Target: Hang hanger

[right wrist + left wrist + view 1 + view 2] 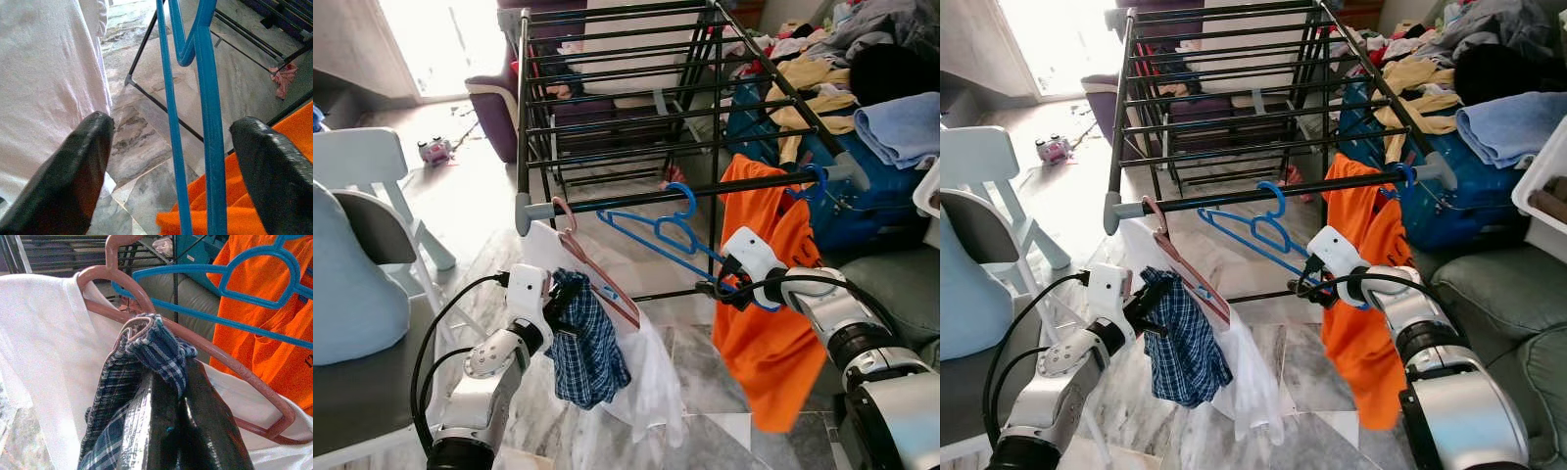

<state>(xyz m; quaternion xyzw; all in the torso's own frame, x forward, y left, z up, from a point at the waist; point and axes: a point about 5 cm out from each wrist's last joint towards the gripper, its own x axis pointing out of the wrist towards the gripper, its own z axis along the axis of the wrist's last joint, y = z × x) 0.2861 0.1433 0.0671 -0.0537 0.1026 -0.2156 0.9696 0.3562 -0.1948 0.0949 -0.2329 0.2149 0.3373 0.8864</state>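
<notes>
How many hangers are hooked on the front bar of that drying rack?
3. A pink hanger with a white shirt at the left end, an empty blue hanger mid-bar, and another blue hook carrying the orange shirt toward the right. More may hide among the clothes.

Silver arms, white wrists, looping black cables, textured black fingers [73, 176].

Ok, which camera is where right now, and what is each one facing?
Left eye view: head, looking down at the drying rack; both arms show.
Right eye view: same scene, shifted sideways.
Left wrist view: along the left gripper, shut on the plaid cloth beside the pink hanger.
Right wrist view: along the right gripper, open around the blue hanger.
Both wrist views share the blue hanger and the orange shirt.
</notes>
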